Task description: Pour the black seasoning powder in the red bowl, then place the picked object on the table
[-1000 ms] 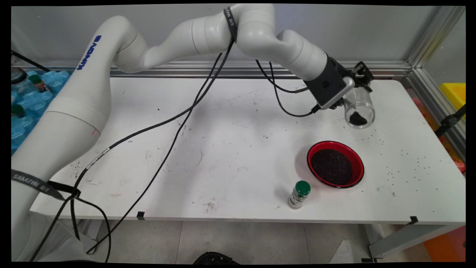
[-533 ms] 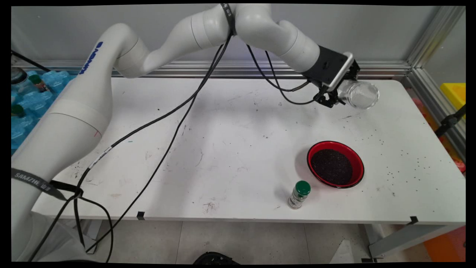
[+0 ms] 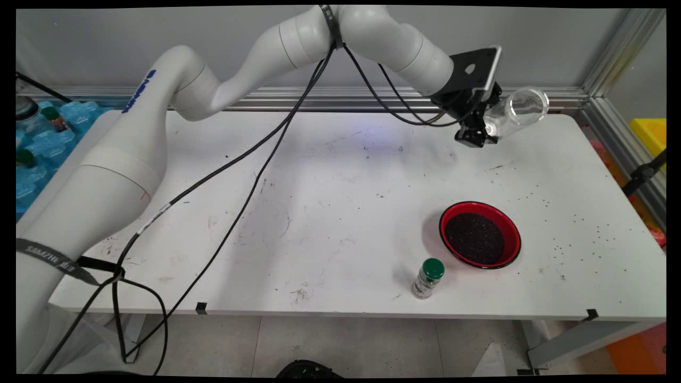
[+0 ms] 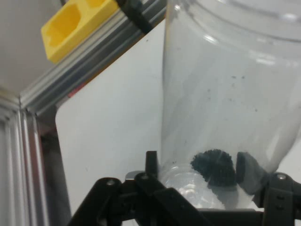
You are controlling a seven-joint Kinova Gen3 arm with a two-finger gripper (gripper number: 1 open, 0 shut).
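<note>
Main view shows us the black two-finger hand (image 3: pixel 485 127) at the upper right of the frame, clamped on a clear plastic jar (image 3: pixel 517 110) that tilts with its mouth up and to the right. Hand view shows a small clump of dark grains at the jar's base. Lower right on the white table (image 3: pixel 319 213) sit a red bowl of dark grains (image 3: pixel 480 234) and a small green-capped bottle (image 3: pixel 428 277), near each other.
</note>
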